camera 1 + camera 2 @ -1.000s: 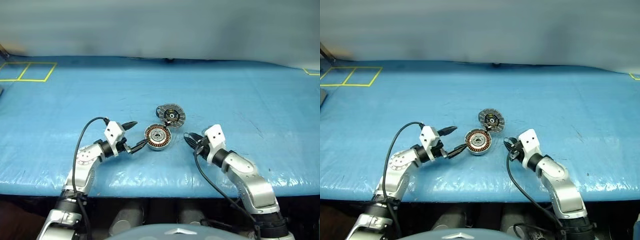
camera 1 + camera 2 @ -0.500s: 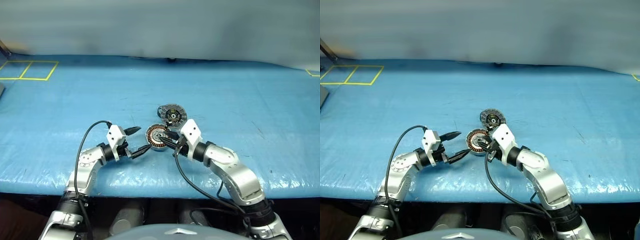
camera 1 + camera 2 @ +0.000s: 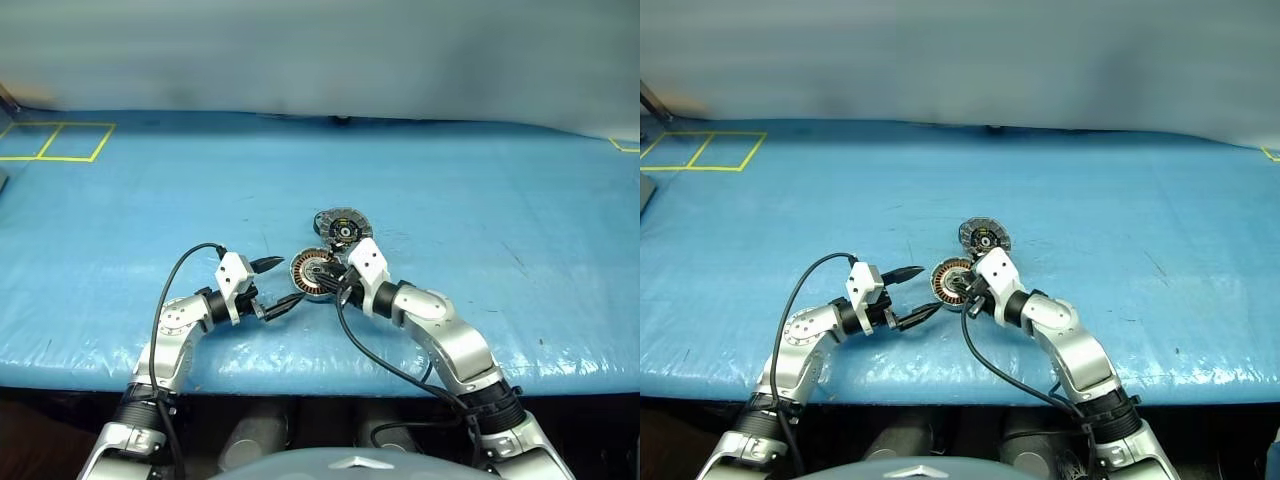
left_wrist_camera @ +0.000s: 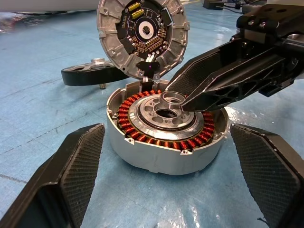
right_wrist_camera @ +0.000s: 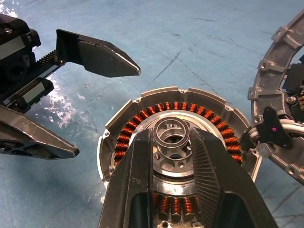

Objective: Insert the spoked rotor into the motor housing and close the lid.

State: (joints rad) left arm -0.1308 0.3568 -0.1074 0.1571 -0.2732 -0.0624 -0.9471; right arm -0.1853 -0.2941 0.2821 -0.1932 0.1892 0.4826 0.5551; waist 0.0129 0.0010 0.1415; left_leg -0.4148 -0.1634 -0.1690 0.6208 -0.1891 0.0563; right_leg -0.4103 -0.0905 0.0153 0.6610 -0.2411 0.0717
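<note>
The right gripper (image 5: 172, 142) pinches a small silvery ring (image 5: 173, 132) over the centre of the motor housing (image 4: 166, 142). The left gripper (image 4: 166, 166), spread wide, flanks the housing. Behind, the lid (image 4: 142, 35) stands tilted, half hiding what is probably the spoked rotor (image 4: 92, 73).

- A blue sheet (image 3: 480, 190), faintly creased and glossy, covers the whole table top that the claws work over, reaching far beyond them on both sides.
- Yellow tape (image 3: 55, 140) marks two boxes on the sheet, well off to the left claw's far side, at the back corner.
- A short yellow tape corner (image 3: 622, 146) sits at the back, far beyond the right claw.
- A plain grey wall (image 3: 320, 55) rises behind the table.
- Soft glare glints on the sheet.
</note>
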